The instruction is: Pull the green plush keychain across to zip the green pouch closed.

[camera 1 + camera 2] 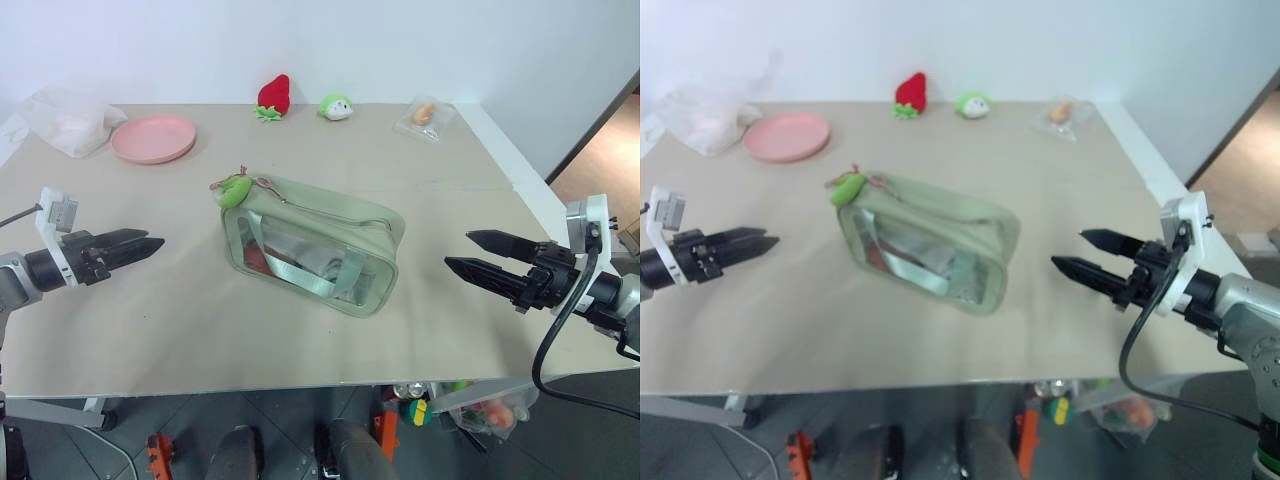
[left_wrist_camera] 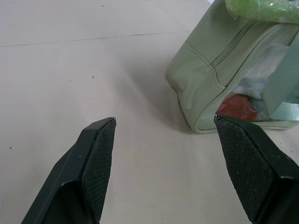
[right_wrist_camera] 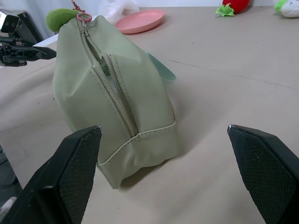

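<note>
Green plush keychain [image 1: 233,189] atop green pouch [image 1: 312,243] (untouched)

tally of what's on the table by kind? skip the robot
Plush toys: 3: green plush keychain, red strawberry plush, green-and-white round plush
Pouches: 1: green pouch
Plates: 1: pink plate
Clear plastic bags: 2: one beside the plate, one at the far right
Total: 7

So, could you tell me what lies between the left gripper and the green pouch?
Nothing: bare tabletop separates the left gripper from the green pouch, as the left eye view shows.
</note>
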Available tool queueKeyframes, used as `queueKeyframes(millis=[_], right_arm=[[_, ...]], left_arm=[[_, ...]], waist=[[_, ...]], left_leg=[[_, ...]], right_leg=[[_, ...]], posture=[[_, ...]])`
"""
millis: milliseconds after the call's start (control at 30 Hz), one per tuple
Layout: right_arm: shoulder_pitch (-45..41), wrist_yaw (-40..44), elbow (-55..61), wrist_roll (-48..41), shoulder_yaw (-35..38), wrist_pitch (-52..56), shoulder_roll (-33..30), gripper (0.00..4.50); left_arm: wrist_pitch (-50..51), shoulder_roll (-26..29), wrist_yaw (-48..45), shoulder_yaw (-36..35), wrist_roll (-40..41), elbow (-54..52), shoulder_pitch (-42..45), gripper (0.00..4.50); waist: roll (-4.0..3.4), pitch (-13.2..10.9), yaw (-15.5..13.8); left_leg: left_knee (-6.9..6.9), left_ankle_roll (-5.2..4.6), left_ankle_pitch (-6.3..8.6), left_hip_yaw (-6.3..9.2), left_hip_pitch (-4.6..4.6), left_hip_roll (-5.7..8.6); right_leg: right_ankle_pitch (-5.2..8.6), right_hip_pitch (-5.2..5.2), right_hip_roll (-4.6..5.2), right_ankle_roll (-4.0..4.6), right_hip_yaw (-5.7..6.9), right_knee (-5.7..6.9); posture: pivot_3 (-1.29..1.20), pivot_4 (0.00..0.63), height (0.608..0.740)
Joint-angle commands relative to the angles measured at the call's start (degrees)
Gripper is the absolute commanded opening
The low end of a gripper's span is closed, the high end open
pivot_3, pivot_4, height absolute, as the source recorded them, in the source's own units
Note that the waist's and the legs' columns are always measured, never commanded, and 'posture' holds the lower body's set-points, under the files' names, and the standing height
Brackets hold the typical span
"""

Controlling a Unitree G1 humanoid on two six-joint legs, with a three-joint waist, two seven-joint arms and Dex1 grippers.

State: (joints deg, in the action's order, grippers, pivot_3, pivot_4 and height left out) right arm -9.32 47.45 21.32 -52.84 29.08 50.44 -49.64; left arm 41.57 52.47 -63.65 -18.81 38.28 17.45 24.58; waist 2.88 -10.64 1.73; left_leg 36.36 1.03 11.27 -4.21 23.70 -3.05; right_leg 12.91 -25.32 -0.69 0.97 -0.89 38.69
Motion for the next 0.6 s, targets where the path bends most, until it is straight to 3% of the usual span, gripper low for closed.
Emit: queueKeyframes(millis=[33,267,433,533,600], right_arm=[[-0.2,-0.2,2.0,-0.9,0.8,-1.0,-0.4,4.48],[-2.6,-0.2,4.2,-2.5,-0.3,-0.7,-1.5,4.48],[-8.5,-1.7,8.0,-8.8,-3.2,1.6,-1.5,4.48],[-10.1,-0.5,12.0,-7.2,-10.4,1.6,-1.9,4.48],[-11.2,-0.5,11.8,-3.7,-15.2,0.6,-1.8,4.48]], left_arm=[[-0.5,0.0,-0.5,-0.5,0.4,-1.7,1.9,3.47],[1.9,0.1,-3.5,0.8,4.0,-9.9,6.0,3.47],[5.4,0.0,-5.7,1.5,8.3,-14.3,9.7,3.47],[2.0,0.6,-12.6,2.5,10.5,-23.8,6.5,3.47],[3.8,0.1,-12.5,3.7,11.8,-25.8,7.0,3.47]], waist=[[0.0,0.0,0.0],[0.0,0.0,-0.2],[-0.01,0.0,-0.1],[0.0,0.0,0.2],[0.0,0.0,0.1]], left_leg=[[0.0,0.0,0.0,0.0,0.0,0.0],[0.06,0.0,0.0,0.04,0.06,0.06],[0.07,0.0,0.0,0.09,0.03,0.03],[0.05,0.01,0.0,0.15,0.04,-0.02],[0.04,0.05,0.02,0.21,0.09,-0.01]], right_leg=[[0.0,0.0,0.0,0.0,0.0,0.0],[-0.01,0.0,0.03,-0.03,0.01,0.0],[-0.03,0.01,-0.05,-0.04,0.02,0.02],[-0.01,0.02,-0.1,-0.02,0.04,0.0],[0.05,0.01,-0.07,0.0,0.09,0.0]], posture=[[0.0,0.15,0.74],[0.0,0.15,0.74],[0.0,0.15,0.74],[0.0,0.15,0.74],[0.0,0.15,0.74]])
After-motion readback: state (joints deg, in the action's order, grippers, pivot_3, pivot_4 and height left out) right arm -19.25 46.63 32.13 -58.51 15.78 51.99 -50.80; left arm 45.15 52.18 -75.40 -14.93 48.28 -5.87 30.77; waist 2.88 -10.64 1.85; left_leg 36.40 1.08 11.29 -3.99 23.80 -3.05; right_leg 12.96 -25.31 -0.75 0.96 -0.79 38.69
